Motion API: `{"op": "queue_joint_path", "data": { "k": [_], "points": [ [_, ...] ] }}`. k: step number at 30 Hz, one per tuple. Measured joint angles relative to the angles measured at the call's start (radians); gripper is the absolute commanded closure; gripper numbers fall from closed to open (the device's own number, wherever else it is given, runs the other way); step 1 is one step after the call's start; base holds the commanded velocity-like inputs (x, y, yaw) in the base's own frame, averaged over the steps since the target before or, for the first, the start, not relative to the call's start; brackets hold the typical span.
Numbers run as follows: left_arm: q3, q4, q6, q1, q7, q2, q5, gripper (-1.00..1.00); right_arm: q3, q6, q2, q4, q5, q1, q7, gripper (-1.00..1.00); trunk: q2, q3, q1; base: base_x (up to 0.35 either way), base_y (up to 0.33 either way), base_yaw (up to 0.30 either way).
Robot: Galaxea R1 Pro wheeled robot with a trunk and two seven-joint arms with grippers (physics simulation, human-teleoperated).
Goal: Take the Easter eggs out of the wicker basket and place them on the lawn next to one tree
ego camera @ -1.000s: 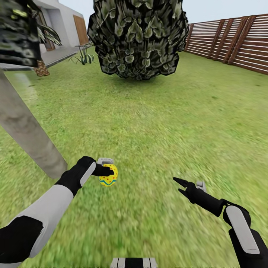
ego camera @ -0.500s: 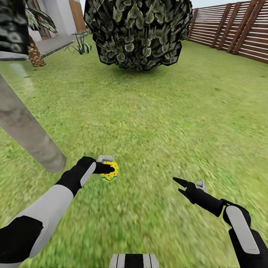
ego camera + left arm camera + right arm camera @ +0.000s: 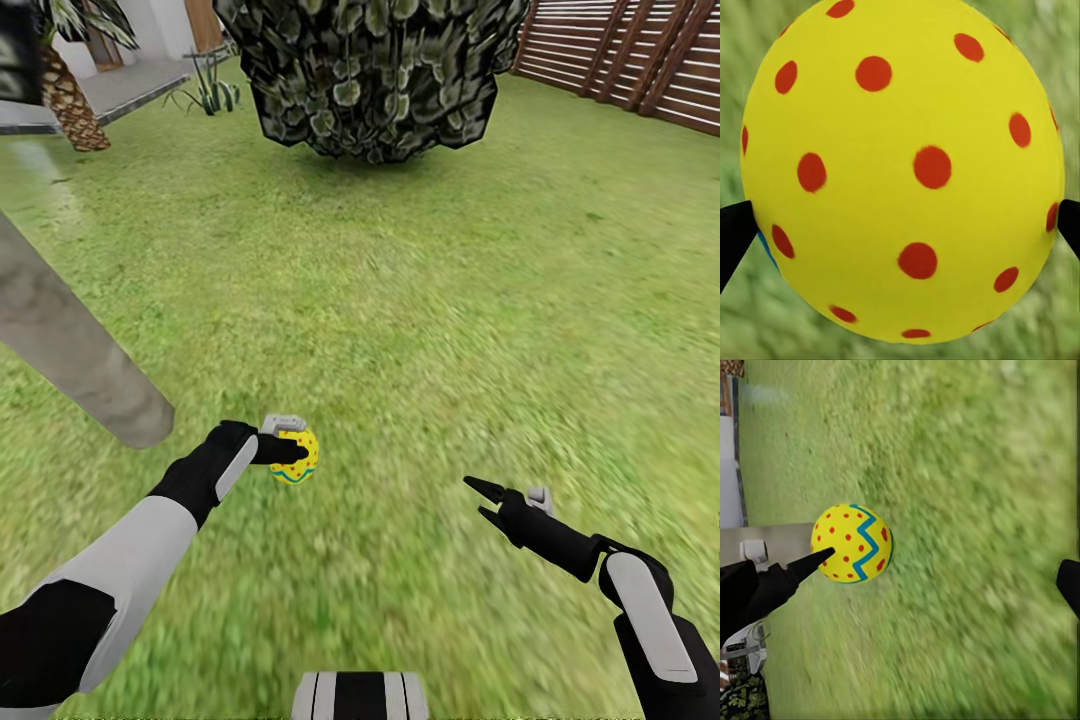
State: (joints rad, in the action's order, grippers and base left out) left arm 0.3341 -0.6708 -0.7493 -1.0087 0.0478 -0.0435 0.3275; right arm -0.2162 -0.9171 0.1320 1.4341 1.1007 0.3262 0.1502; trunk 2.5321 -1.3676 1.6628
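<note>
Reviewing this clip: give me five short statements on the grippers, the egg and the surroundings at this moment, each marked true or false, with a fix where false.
1. The left gripper is shut on the Easter egg. True: in the left wrist view a dark fingertip presses each side of it.
2. The right gripper also holds an egg. False: its fingers are spread with nothing between them.
3. The egg is yellow with red dots and a blue zigzag. True.
4. The egg lies on the lawn. False: it is held in the gripper above the grass.
5. A pale grey trunk slants beside the left arm. True.
</note>
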Motion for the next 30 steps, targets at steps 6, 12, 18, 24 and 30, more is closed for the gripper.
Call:
{"op": "queue_joint_path", "data": {
  "k": [6, 12, 18, 24, 30],
  "points": [
    [0.000, 0.000, 0.015, 0.000, 0.000, 0.000, 0.000, 1.00, 0.000, 0.000, 0.000, 0.000, 0.000, 0.000, 0.000, -1.00, 0.001, -0.023, 0.003, 0.000, 0.000, 0.000],
    [0.000, 0.000, 0.017, 0.000, 0.000, 0.000, 0.000, 1.00, 0.001, 0.000, -0.001, -0.001, 0.000, 0.000, 0.000, -1.00, 0.003, -0.046, 0.005, 0.000, 0.000, 0.000],
    [0.000, 0.000, 0.019, 0.000, 0.000, 0.000, 0.000, 1.00, 0.002, 0.000, -0.001, -0.001, 0.000, 0.000, -0.001, -1.00, 0.004, -0.070, 0.008, 0.000, 0.000, 0.000],
    [0.000, 0.000, 0.019, 0.000, 0.000, 0.000, 0.000, 1.00, 0.003, 0.000, -0.001, -0.001, 0.000, 0.000, -0.001, -1.00, 0.006, -0.093, 0.011, 0.000, 0.000, 0.000],
    [0.000, 0.000, 0.019, 0.000, 0.000, 0.000, -0.001, 1.00, 0.003, 0.000, -0.001, -0.001, 0.000, 0.000, -0.002, -1.00, 0.007, -0.116, 0.013, 0.000, 0.000, 0.000]
  ]
}}
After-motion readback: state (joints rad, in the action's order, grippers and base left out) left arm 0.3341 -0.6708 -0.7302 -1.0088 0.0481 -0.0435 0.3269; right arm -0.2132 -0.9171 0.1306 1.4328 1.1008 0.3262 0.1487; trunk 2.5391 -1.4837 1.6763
